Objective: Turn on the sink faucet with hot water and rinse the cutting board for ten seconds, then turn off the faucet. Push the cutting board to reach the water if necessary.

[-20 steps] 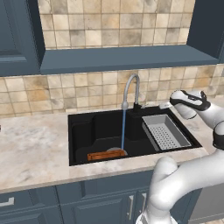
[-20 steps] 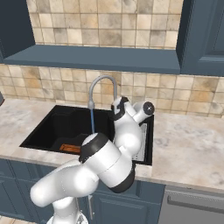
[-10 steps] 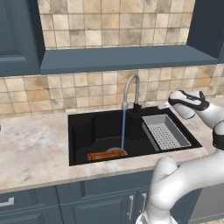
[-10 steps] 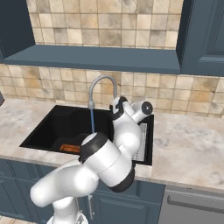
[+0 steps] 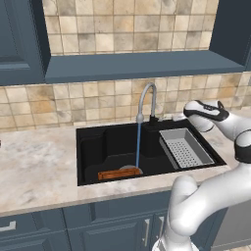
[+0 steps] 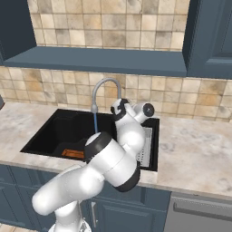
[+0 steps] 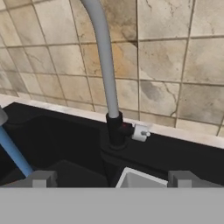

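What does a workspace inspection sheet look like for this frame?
Surface: marble counter around a black sink.
Job's things: faucet running; water falls beside the right end of the cutting board, which lies on the basin floor.
Clutter: grey drainer tray in the sink's right part.
Tool: open, holding nothing, facing the faucet base and its small lever.
Cables: nothing seen.
Surroundings: tiled wall, blue cabinets.

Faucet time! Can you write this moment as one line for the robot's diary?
faucet: on | water: falling beside board in sink | gripper: open, near lever, not touching
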